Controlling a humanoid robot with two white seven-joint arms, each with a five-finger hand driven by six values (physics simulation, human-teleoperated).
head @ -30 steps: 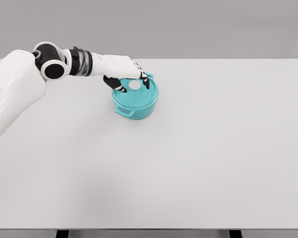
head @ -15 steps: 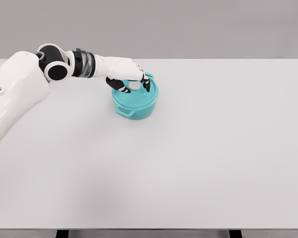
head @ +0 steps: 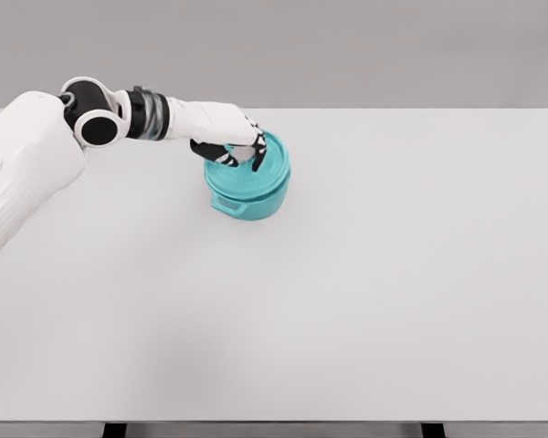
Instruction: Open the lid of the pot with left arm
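My left hand [head: 236, 146] sits atop the teal pot [head: 247, 182] at table [head: 393, 274] back-left, fingers curled round lid [head: 256, 172] knob, b/c I need a top grip to lift straight up.

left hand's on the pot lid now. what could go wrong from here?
1. The left hand covers the knob, so the grip cannot be confirmed; the lid may slip when lifted.
2. The teal pot stands free on the table; a sideways pull could drag or tip it.
3. Nothing is steadying the pot, so it may lift with the lid.
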